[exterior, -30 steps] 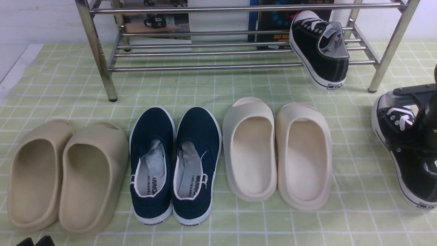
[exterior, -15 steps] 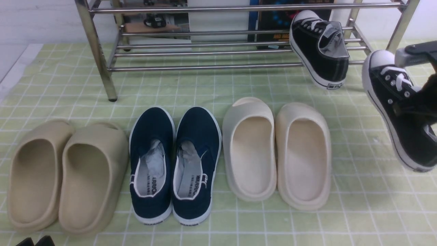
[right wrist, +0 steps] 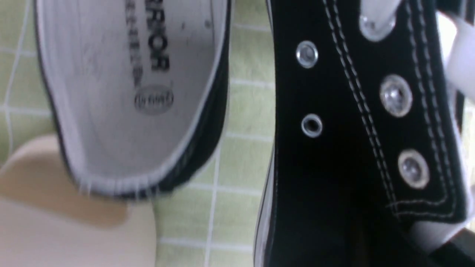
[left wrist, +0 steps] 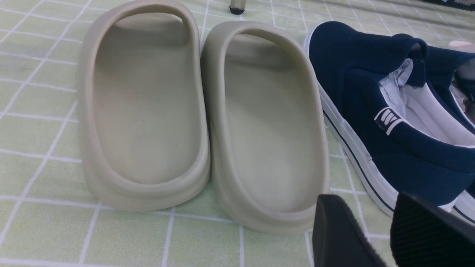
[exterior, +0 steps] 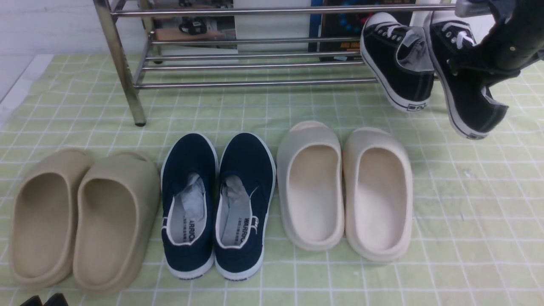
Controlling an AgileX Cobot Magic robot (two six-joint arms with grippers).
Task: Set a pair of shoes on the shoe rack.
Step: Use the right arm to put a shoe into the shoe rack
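The second sneaker has risen beside its mate at the shoe rack (right hand clenched on it).

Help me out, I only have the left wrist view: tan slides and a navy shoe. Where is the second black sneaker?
Observer: The right gripper holds the second sneaker in the air at the right end of the shoe rack.
Operator: How is it hanging?
Observer: Toe up near the top rail, heel down.
Operator: And the first one?
Observer: The first sneaker sits tilted on the lower rails, heel hanging over the front rail, just left of the held one.
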